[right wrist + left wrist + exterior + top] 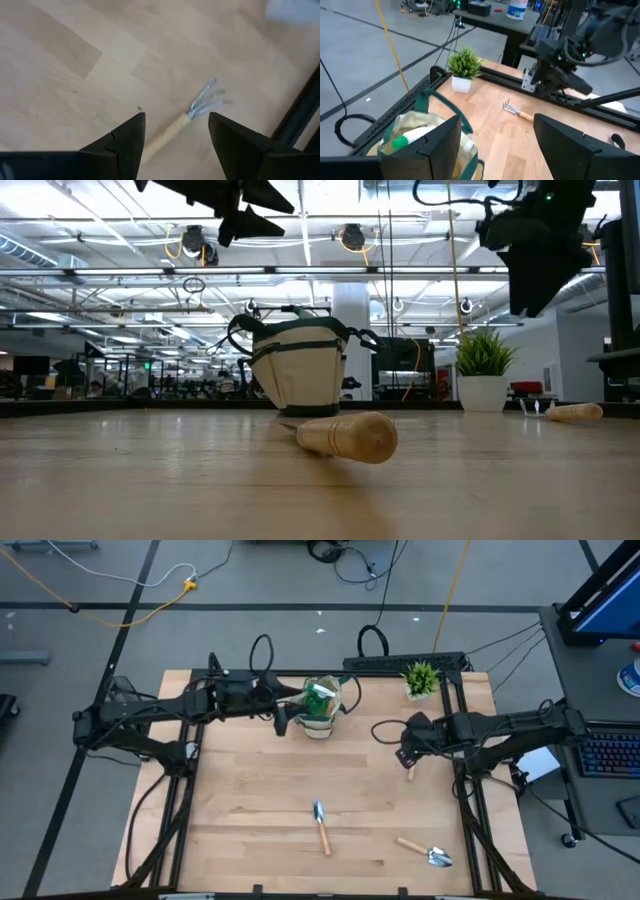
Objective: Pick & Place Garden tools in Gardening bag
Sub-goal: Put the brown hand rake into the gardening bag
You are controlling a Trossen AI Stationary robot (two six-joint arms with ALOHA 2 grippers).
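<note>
The beige gardening bag with a dark green band stands at the table's far middle, a green spray bottle inside it. My left gripper is open and empty, raised just beside the bag's near left side. My right gripper is open above a wooden-handled fork rake that lies flat on the table near the right edge; the fingers stand clear of it. A trowel lies at the near middle and another trowel at the near right.
A small potted green plant stands at the far right corner, behind my right arm. The table's black frame rail runs along the far and right edges. Bare wood lies between the bag and the near trowels.
</note>
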